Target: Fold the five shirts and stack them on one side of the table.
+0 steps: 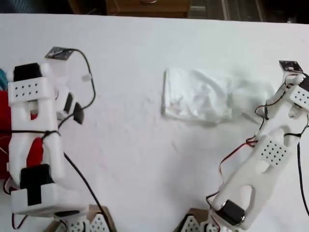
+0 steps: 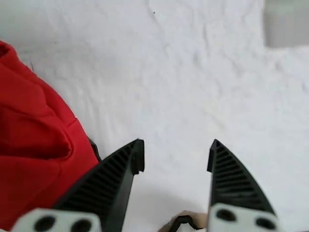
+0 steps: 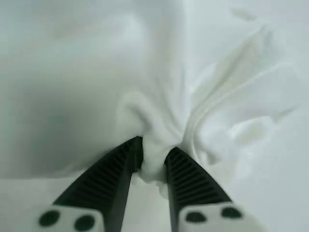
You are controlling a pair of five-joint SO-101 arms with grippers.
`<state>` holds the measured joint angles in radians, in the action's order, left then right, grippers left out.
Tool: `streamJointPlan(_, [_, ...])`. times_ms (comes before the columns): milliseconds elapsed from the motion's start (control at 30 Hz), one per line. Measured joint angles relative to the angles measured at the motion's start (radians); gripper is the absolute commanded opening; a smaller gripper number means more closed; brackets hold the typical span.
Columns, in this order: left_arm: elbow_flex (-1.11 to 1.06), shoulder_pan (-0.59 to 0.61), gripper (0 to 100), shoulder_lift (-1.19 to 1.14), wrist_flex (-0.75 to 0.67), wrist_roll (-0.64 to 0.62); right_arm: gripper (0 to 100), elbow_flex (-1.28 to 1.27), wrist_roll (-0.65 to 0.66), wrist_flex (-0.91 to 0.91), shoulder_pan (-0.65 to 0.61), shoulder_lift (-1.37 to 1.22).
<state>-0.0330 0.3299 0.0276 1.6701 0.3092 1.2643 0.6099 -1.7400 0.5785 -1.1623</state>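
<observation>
White table (image 1: 135, 159): R gripper (image 3: 154, 150) pinches white shirt (image 1: 195, 94); L gripper (image 2: 176, 145) spread.

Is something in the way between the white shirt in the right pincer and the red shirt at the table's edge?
Nothing lies on the table between the white shirt and the red shirt. Only the left arm stands over the red shirt, with the left pincer open beside it.
</observation>
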Motion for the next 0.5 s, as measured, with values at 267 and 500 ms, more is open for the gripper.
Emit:
streamJointPlan(267, [0.0, -0.17, 23, 0.002, 0.0, 0.0, 1.9, -0.434, 0.184, -0.006, 0.026, 0.333])
streamJointPlan(500, [0.0, -0.264, 23, 0.002, 0.0, 0.0, 1.9, -0.838, 0.387, -0.006, 0.074, 0.694])
